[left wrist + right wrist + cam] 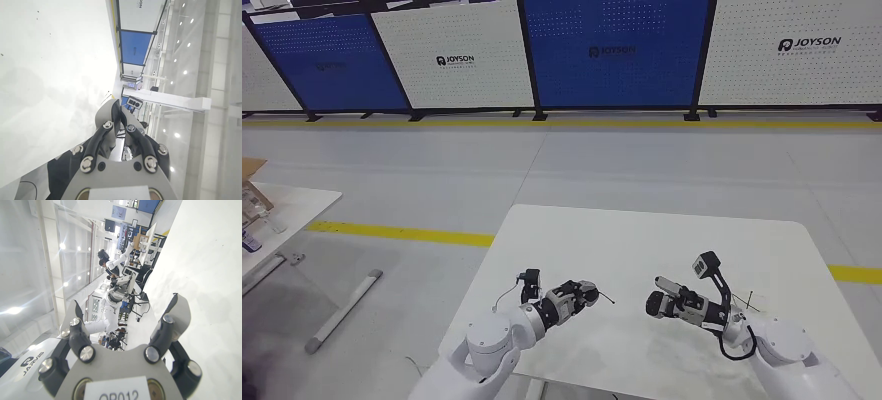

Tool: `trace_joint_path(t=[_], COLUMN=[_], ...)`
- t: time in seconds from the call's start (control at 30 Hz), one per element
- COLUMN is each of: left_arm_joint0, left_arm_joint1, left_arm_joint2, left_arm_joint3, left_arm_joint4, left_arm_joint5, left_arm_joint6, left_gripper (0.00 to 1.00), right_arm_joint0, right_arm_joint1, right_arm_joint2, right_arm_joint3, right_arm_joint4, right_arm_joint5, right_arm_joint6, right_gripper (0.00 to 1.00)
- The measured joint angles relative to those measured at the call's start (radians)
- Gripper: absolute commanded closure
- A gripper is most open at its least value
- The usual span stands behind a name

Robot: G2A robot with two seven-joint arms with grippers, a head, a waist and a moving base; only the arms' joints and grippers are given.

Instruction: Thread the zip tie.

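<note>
My left gripper [589,292] hovers well above the white table [642,240], low and left of centre. Its fingers [115,111] are pressed together. A thin black zip tie [605,297] sticks out of its tip toward the other arm. My right gripper [654,302] faces it across a short gap, and in its own wrist view it [125,298] is wide open with nothing between the fingers [177,302]. That view also shows the left gripper [122,285] farther off. Thin black loose ties [747,299] lie on the table beside the right arm, and appear as thin lines [105,97] past the left fingertips.
The tabletop [47,56] is bare apart from small dark specks and the thin black ties. A second white table [282,205] holding a cardboard box stands far left across the floor. Blue and white panels [612,50] line the back of the room.
</note>
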Motion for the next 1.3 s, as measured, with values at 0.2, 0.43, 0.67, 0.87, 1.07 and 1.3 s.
trace_joint_path(t=[0.2,0.43,0.67,0.87,1.07,1.3], left_arm_joint0=[-0.013,-0.012,-0.004,0.033,0.053,0.049], left_arm_joint1=[0.001,0.001,-0.008,-0.008,0.0,-0.001], left_arm_joint2=[0.053,0.053,0.033,-0.04,-0.089,-0.082], left_arm_joint3=[0.051,0.053,0.009,-0.059,-0.071,-0.07], left_arm_joint4=[0.111,0.103,-0.007,-0.201,-0.265,-0.246], left_arm_joint5=[0.001,0.001,-0.104,-0.189,-0.157,-0.168], left_arm_joint6=[0.026,0.025,0.05,-0.038,-0.111,-0.101], left_gripper=[1.0,1.0,1.0,1.0,1.0,1.0], right_arm_joint0=[0.0,0.0,0.0,0.0,0.0,0.0], right_arm_joint1=[0.0,0.0,0.0,0.0,0.0,0.0], right_arm_joint2=[0.0,0.0,0.0,0.0,0.0,0.0], right_arm_joint3=[0.0,0.0,0.0,0.0,0.0,0.0], right_arm_joint4=[0.0,0.0,0.0,0.0,0.0,0.0], right_arm_joint5=[0.0,0.0,0.0,0.0,0.0,0.0], right_arm_joint6=[0.0,0.0,0.0,0.0,0.0,0.0], right_gripper=[0.0,0.0,0.0,0.0,0.0,0.0])
